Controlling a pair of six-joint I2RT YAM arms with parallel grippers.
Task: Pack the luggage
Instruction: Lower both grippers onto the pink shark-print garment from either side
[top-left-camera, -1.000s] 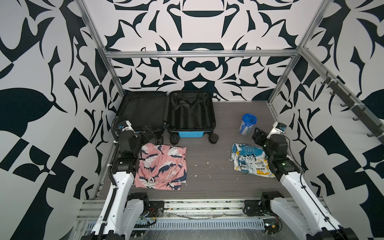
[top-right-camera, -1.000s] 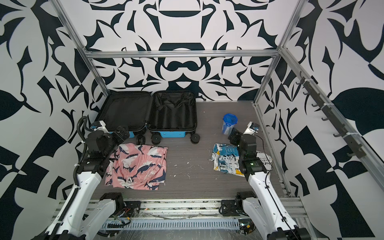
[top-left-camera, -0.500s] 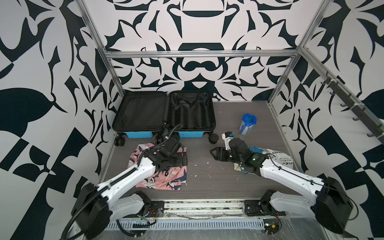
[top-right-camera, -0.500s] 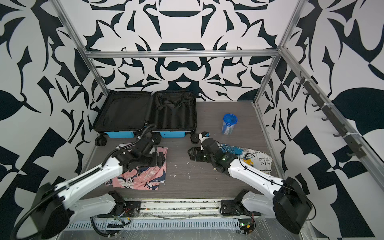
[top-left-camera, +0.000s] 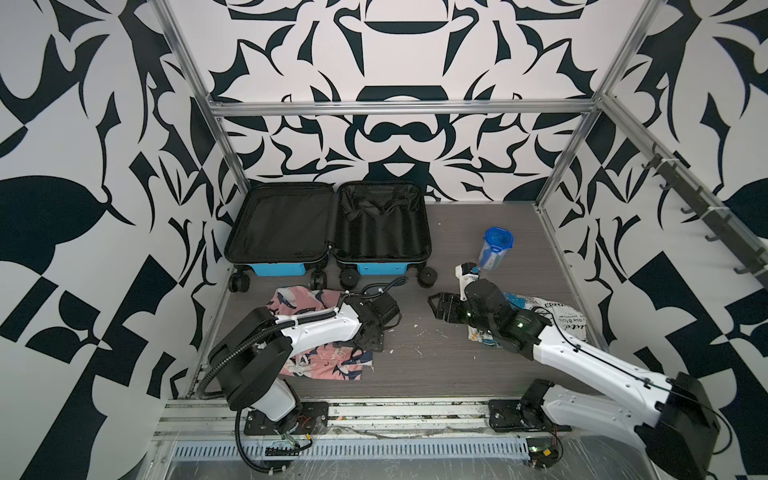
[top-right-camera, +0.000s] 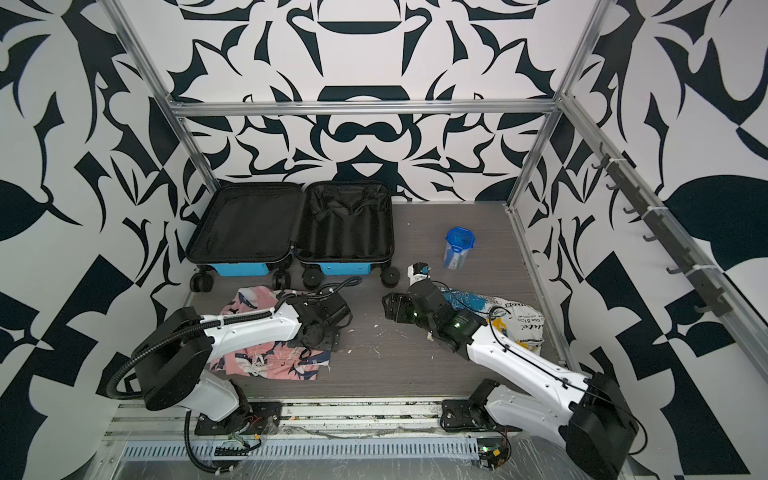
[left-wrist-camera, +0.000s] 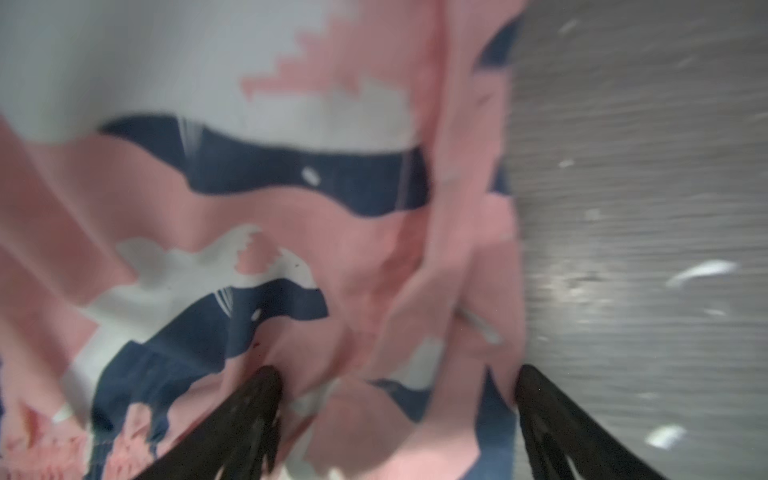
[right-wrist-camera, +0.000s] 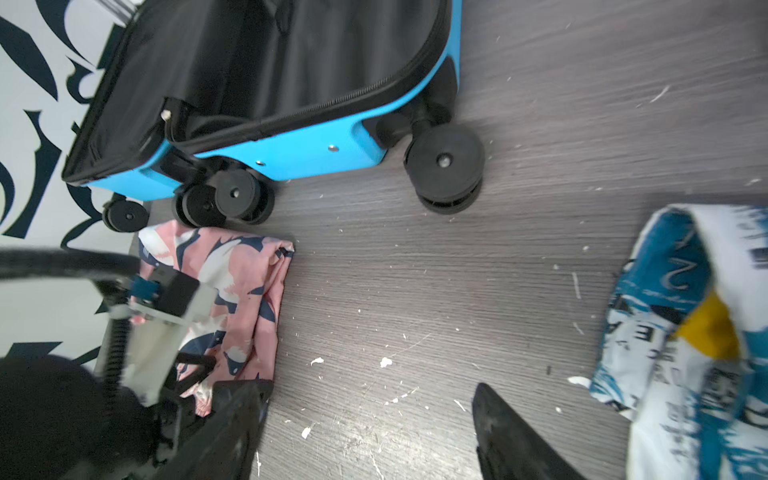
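Between the left pincer's (left-wrist-camera: 397, 372) wide-open jaws lies the pink shirt's (left-wrist-camera: 249, 232) edge, so press down and gather several folds before closing; the right pincer (right-wrist-camera: 370, 386), likewise wide, holds nothing.

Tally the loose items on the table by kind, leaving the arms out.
Suitcase, open: 1
Cloth items: 2 (pink patterned cloth, blue-and-white printed cloth)
Clear container with blue lid: 1
Total: 4
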